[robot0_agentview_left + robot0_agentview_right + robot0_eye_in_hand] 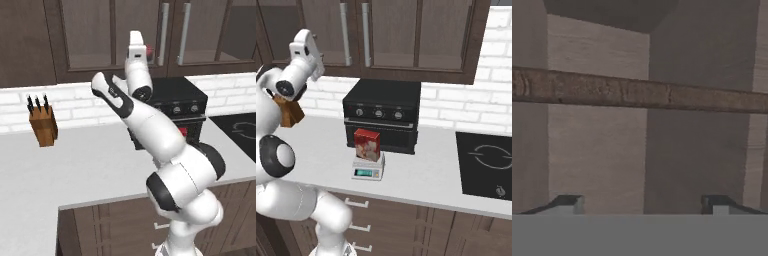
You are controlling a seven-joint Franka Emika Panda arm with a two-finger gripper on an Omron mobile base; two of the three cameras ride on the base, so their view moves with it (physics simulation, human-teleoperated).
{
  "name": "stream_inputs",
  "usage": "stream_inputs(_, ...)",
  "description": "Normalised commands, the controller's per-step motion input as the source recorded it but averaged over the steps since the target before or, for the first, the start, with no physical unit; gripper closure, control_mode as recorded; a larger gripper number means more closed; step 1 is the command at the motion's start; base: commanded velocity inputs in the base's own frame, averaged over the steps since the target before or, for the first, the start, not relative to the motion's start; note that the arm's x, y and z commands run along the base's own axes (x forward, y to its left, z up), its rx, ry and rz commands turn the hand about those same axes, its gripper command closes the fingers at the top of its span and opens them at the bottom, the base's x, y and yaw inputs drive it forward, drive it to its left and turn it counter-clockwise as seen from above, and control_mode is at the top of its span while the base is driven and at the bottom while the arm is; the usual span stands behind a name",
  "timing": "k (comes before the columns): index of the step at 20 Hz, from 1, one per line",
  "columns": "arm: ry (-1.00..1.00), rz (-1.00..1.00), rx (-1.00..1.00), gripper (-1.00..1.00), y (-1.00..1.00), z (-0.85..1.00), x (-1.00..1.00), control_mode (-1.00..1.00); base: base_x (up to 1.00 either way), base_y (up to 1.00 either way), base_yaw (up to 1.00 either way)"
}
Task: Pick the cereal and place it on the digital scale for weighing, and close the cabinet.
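The cereal (367, 144) stands upright on the scale (368, 170) on the table (426, 180), before the oven (382, 115). The end effector (642, 202), fingers apart and empty, faces the cabinet (396, 35) up close.

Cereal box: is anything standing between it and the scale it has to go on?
Nothing visible does: the cereal already stands upright on the digital scale, just in front of the black oven.
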Motion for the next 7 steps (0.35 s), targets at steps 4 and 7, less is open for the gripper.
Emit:
stream_inputs(4,0.00,0.00,-0.04,-1.00,-0.47,-0.26,0.80,-1.00,0.00,0.00,0.00)
stream_inputs(7,0.00,0.00,0.00,-1.00,-0.80,-0.07,0.25,-1.00,0.00,0.00,0.00)
